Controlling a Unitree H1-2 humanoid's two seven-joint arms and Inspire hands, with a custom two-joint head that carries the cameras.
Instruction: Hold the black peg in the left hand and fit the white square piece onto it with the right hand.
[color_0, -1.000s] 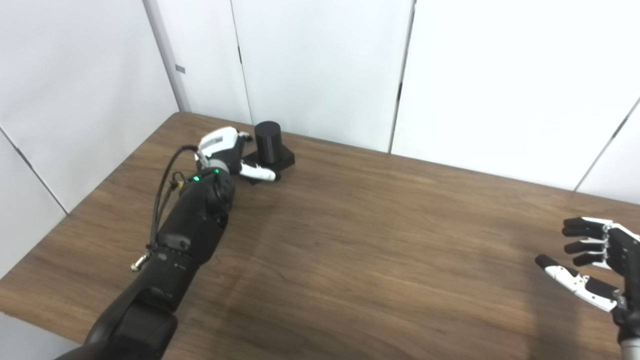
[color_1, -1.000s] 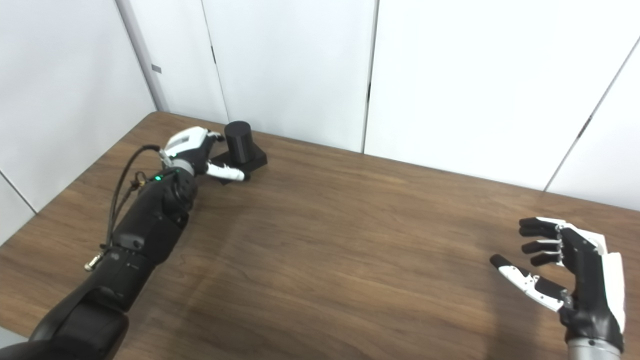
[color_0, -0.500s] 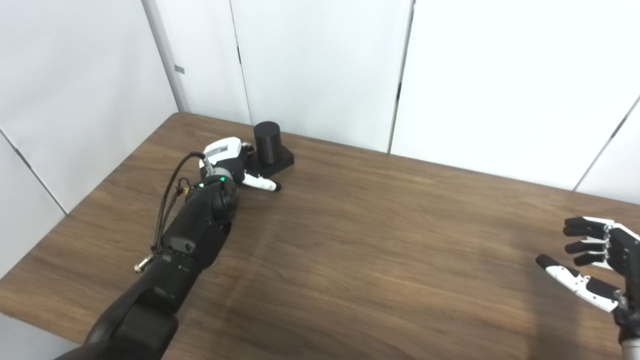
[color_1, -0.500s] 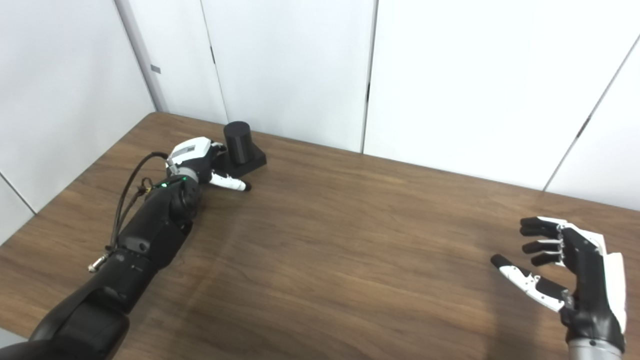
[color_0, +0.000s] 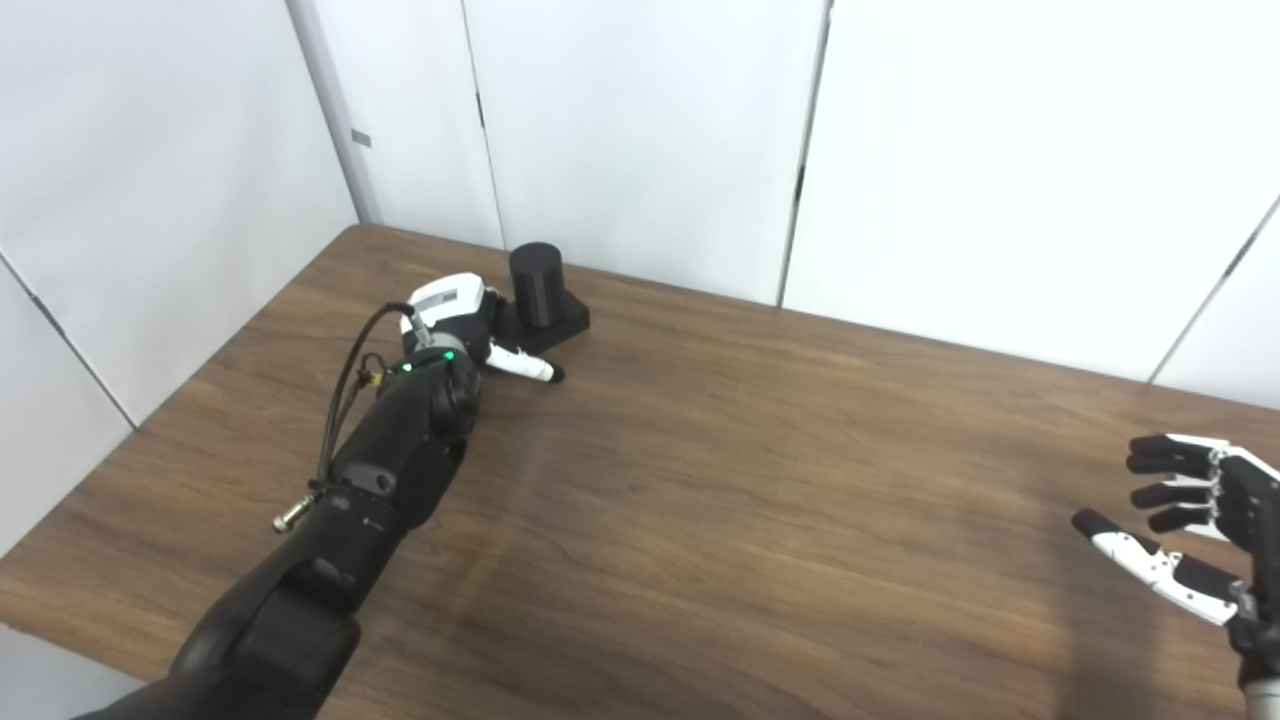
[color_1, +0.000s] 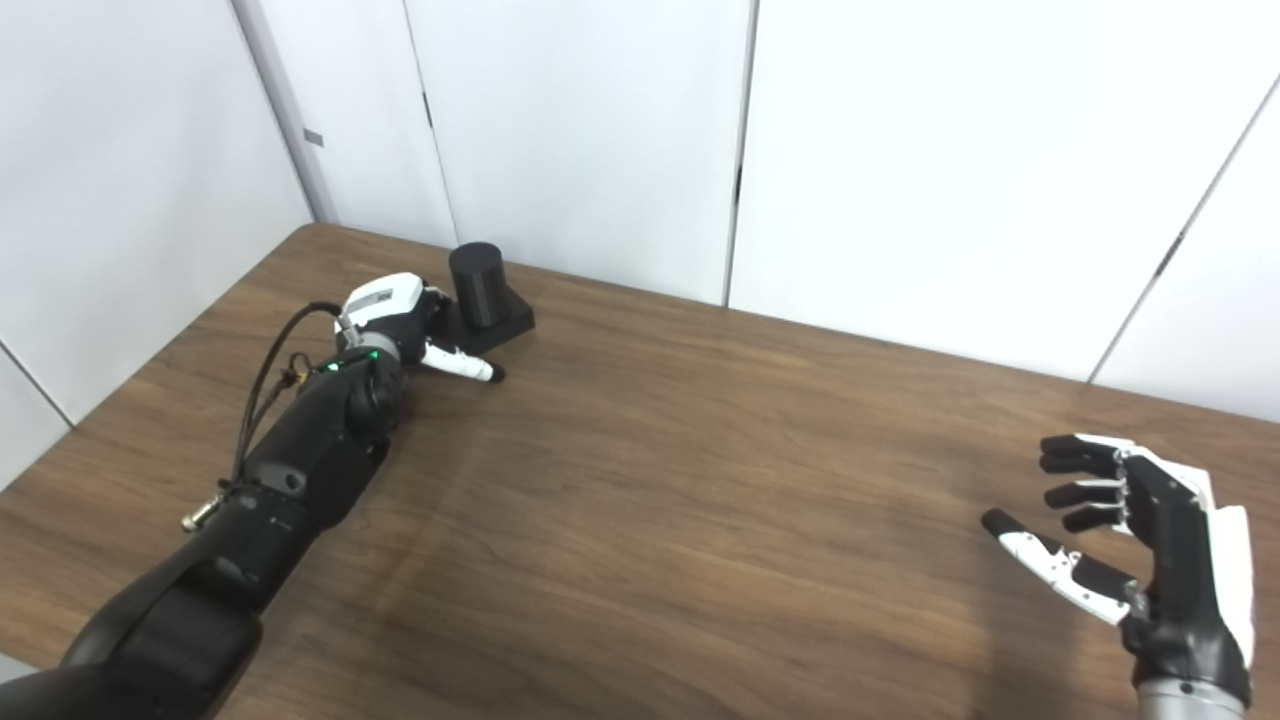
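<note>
Reaching into the upper left of the frame, the left hand sits beside the black peg, thumb out; whether its fingers grip the base I cannot tell. Grasping is the step in hand. At lower right the right hand hangs spread, empty; no white square piece shows. Next: closing firmly and lifting.

Left hand beside the black peg; right hand apart, fingers spread.
</note>
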